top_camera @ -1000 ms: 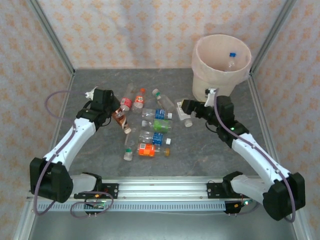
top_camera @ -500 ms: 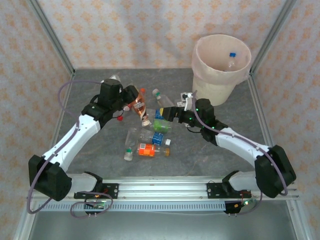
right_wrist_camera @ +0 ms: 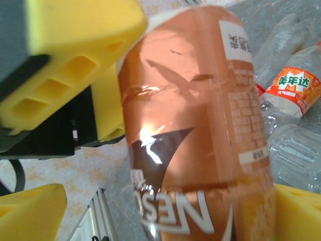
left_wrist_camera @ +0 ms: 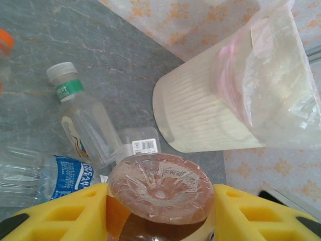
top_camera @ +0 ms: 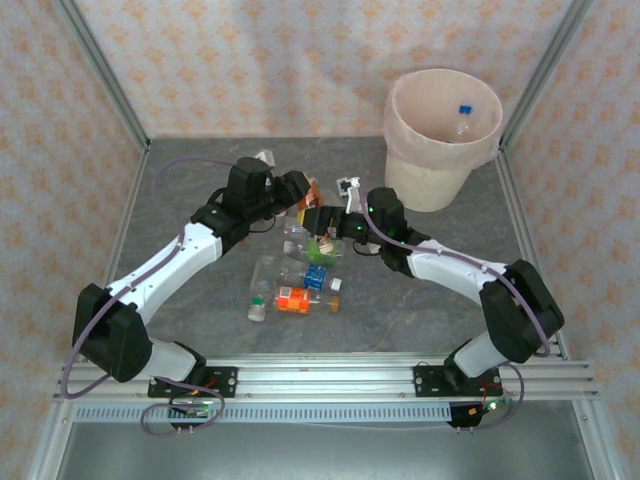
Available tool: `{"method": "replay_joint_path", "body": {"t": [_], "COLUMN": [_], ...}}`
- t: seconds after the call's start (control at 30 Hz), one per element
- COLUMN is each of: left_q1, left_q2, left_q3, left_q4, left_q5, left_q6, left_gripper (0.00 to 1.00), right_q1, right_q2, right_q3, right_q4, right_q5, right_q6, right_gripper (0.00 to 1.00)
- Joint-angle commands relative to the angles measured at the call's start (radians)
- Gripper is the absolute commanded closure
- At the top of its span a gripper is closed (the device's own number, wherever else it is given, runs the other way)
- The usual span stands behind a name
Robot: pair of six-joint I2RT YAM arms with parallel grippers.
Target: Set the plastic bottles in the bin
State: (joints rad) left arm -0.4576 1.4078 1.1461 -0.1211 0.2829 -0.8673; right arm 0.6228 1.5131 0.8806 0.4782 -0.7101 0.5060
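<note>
My left gripper (top_camera: 303, 192) (left_wrist_camera: 160, 201) is shut on a brown-orange labelled plastic bottle (left_wrist_camera: 160, 187) (right_wrist_camera: 195, 125), held above the table's middle. My right gripper (top_camera: 323, 220) (right_wrist_camera: 165, 216) stands open, its yellow fingers (right_wrist_camera: 31, 213) either side of the same bottle's lower part without closing on it. Several more plastic bottles lie below: an orange-labelled one (top_camera: 292, 298), a blue-labelled one (top_camera: 315, 277) (left_wrist_camera: 65, 175), a green-labelled one (top_camera: 322, 250). The cream bin (top_camera: 440, 175) (left_wrist_camera: 200, 115) with its pink bag stands at the back right, a blue-capped bottle (top_camera: 463, 118) inside it.
A clear bottle with a white cap and green band (left_wrist_camera: 80, 120) lies on the grey table (top_camera: 200, 300) near the bin's foot. Metal frame posts (top_camera: 100, 70) and patterned walls close in the sides. The aluminium rail (top_camera: 320, 375) runs along the front edge.
The left arm has lifted the brown-orange bottle and carried it right towards the middle. The right arm has swung left from beside the bin until its open fingers flank that bottle.
</note>
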Motion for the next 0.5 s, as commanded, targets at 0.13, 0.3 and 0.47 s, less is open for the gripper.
{"method": "replay_joint_path", "body": {"t": [0.13,0.3,0.47], "left_q1": [-0.019,-0.019,-0.019], "left_q2": [0.023,0.037,0.034], "left_q3": [0.052,0.053,0.054], "left_q4": [0.064,0.081,0.077], "left_q5": [0.045,0.064,0.064], "left_q6": [-0.022,-0.029,-0.023], "left_gripper": [0.5,0.5,0.5], "right_q1": [0.006,0.007,0.006], "right_q2": [0.016,0.006,-0.005], "right_q3": [0.002,-0.015,-0.023], "right_q4": [-0.01,-0.027,-0.035], "right_q5": [0.077,0.124,0.154], "right_q6": [-0.002,-0.014,-0.028], "right_gripper": [0.03,0.3,0.4]}}
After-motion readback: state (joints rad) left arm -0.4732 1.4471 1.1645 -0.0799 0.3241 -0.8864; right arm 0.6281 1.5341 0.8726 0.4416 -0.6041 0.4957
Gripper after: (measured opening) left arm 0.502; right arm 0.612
